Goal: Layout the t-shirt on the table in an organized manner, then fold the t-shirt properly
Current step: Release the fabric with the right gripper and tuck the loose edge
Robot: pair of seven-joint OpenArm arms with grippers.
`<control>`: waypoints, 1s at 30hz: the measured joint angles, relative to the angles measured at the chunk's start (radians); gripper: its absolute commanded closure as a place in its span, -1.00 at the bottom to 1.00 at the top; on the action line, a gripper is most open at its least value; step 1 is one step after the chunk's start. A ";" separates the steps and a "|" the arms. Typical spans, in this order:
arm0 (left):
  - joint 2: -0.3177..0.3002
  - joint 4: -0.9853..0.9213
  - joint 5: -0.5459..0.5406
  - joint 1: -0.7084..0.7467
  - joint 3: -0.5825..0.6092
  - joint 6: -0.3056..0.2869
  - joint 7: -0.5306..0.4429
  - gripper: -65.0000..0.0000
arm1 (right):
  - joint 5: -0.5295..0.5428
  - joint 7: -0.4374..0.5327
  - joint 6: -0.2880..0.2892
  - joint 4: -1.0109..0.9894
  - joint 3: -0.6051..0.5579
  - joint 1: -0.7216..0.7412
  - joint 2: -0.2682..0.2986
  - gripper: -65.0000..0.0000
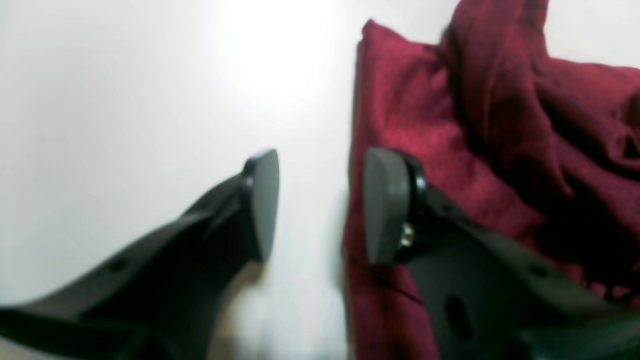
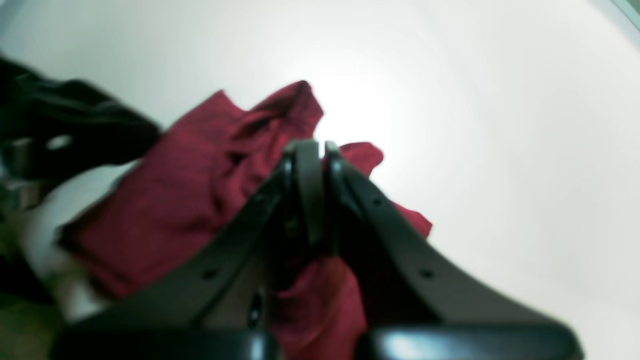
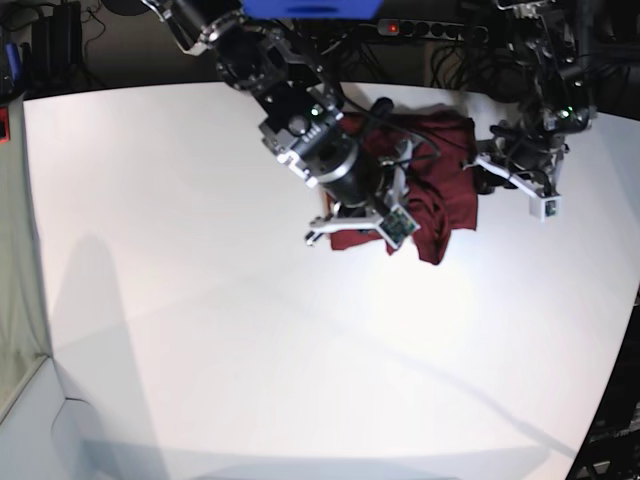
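The dark red t-shirt (image 3: 452, 190) lies crumpled at the far side of the white table (image 3: 200, 300). In the right wrist view my right gripper (image 2: 320, 192) is shut, with t-shirt (image 2: 200, 190) cloth bunched around and between its fingers; in the base view its arm (image 3: 335, 165) covers the shirt's left part. My left gripper (image 1: 322, 205) is open and straddles the side edge of the t-shirt (image 1: 415, 110). One of its pads (image 1: 385, 205) is over the cloth, the other pad (image 1: 262, 205) over bare table (image 1: 125, 100). Nothing lies between them but that edge.
Cables and a power strip (image 3: 430, 30) run along the table's far edge behind both arms. The left arm (image 3: 525, 160) stands at the shirt's right side. The table's curved edge (image 3: 625, 330) runs down the right; grey floor (image 3: 15, 300) shows on the left.
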 measured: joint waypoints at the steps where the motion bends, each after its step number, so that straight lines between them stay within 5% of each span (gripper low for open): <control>1: 0.000 0.000 0.000 0.002 0.000 0.000 0.000 0.17 | 0.002 0.000 0.009 0.013 -0.017 -0.010 -0.001 1.00; 9: -0.009 0.072 -0.089 0.008 -0.004 -0.001 0.003 0.16 | 0.002 -0.001 0.016 0.019 -0.111 -0.021 -0.001 1.00; 19: -0.034 0.101 -0.101 0.010 -0.182 -0.001 0.003 0.15 | 0.002 0.000 0.016 0.030 -0.131 -0.035 0.003 1.00; 30: -0.139 0.022 -0.104 0.003 -0.323 -0.001 0.003 0.15 | 0.015 0.052 0.012 0.051 -0.322 -0.004 0.049 1.00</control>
